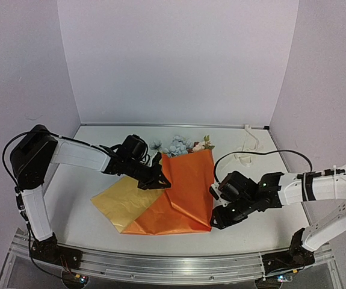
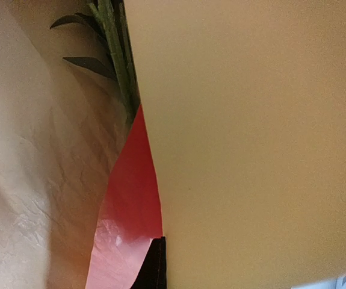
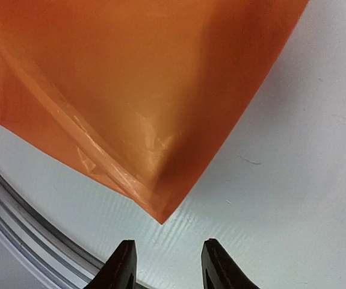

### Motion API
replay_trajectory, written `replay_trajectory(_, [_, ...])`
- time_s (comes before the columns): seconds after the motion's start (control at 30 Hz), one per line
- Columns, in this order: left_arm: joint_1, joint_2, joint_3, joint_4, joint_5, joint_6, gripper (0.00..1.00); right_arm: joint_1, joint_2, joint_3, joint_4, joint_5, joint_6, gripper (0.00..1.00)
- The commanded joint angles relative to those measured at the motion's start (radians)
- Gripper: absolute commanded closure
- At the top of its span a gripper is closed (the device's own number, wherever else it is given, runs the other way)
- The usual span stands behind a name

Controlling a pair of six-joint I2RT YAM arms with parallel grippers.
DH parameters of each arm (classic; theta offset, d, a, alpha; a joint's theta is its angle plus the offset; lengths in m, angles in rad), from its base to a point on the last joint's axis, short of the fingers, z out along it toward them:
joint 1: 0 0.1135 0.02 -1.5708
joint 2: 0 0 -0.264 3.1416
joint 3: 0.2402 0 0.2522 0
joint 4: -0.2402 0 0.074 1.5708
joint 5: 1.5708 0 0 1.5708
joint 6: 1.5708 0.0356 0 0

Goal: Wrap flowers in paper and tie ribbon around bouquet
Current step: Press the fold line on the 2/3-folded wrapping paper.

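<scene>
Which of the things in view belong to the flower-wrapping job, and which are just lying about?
Belongs to the job:
thin crinkly orange-and-yellow paper sheet
small bunch of pale blue, white and pink artificial flowers
narrow cream-white fabric ribbon

Just there:
looping black cable
aluminium rail at the near edge

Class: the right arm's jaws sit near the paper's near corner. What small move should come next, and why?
Probably ease the right gripper forward onto the corner of the paper. Its jaws stand apart and empty, just short of that corner.
</scene>
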Motion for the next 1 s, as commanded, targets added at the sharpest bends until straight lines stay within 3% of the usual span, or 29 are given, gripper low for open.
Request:
replay_trajectory(0.0, [0.005,-0.09,-0.025,0.005,-0.052,0.004,1.0,-0.018,0.048,0.04,0.058,-0.097,0.085,0.63])
replay_trajectory(0.63, [0.025,-0.091,-0.109,0.003,-0.158,0.003,1.0,-0.049,0.202,0.076,0.248,-0.181,0.24,0.75])
replay_trajectory(0.8, [0.033,-0.088,-0.119,0.012,-0.148,-0.001,1.0,-0.054,0.256,0.088,0.287,-0.202,0.277,0.89])
replay_trajectory(0.97, [0.039,-0.089,-0.13,0.016,-0.149,-0.002,1.0,-0.059,0.289,0.093,0.318,-0.214,0.312,0.93])
